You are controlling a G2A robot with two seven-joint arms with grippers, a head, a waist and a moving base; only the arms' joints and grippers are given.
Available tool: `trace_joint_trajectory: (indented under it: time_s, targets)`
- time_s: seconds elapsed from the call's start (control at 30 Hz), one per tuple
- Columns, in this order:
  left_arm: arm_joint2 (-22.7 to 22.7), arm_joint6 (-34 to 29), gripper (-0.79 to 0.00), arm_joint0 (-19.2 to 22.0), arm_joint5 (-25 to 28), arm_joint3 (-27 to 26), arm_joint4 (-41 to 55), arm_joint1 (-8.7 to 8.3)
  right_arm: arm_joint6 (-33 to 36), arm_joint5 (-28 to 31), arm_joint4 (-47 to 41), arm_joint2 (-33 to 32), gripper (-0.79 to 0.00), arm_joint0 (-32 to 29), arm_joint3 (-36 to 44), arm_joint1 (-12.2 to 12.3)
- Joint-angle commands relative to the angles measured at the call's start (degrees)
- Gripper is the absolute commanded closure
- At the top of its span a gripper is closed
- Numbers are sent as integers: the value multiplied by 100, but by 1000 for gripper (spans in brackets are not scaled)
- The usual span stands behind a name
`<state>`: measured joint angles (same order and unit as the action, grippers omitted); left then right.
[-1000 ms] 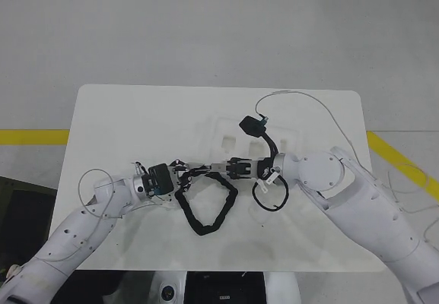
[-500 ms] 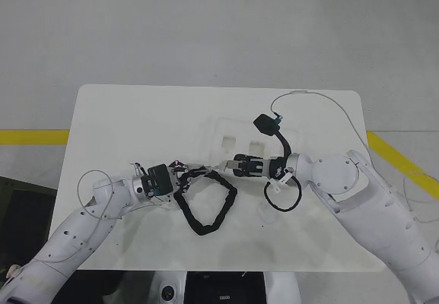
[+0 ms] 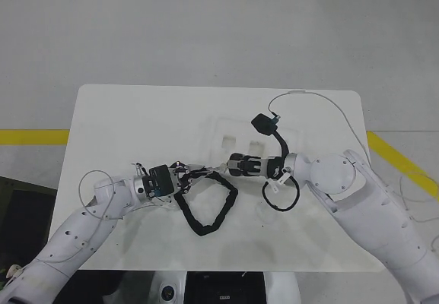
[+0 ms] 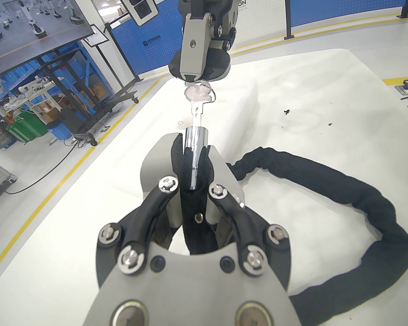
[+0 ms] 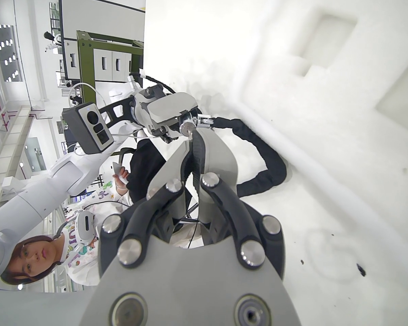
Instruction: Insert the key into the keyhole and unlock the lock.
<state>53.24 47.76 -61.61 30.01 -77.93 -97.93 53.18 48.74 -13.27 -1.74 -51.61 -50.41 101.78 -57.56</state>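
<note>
Since half a second ago the right gripper (image 3: 223, 166) has eased slightly toward 9 o'clock, nearer the left gripper (image 3: 181, 174). Its shut fingertips are just behind the key's head, and the blade reaches the end of the lock (image 4: 196, 139) barrel. The left gripper clamps that barrel mid-bench (image 3: 112, 121). The black sleeved loop (image 3: 204, 216) lies toward 6 o'clock, and a foam tray (image 3: 219, 129) sits at 12.

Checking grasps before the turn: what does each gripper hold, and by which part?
The left gripper clamps the lock by its metal cylinder; the right gripper holds nothing, its fingers shut just behind the key's head.
</note>
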Motion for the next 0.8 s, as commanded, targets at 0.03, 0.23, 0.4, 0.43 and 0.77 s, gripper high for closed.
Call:
trace_joint_trajectory:
  time_s: [0.03, 0.23, 0.4, 0.43, 0.77]
  targets:
    - [8, 18, 0, -3, 5, -8, -17, 8, 13, 4, 19, 22, 0, 10, -18, -17]
    - [29, 58, 0, -7, 28, -26, -37, 24, 42, 15, 34, 89, 0, 48, -82, -64]
    - [41, 87, 0, -8, 35, -21, -67, 38, 61, 8, 45, 142, 0, 91, -120, -106]
    - [43, 90, 0, -8, 36, -17, -72, 42, 66, 14, 48, 152, 0, 98, -128, -113]
    - [50, 124, 0, -1, 66, 0, -114, 74, 106, 28, 19, 158, -785, 126, -206, -172]
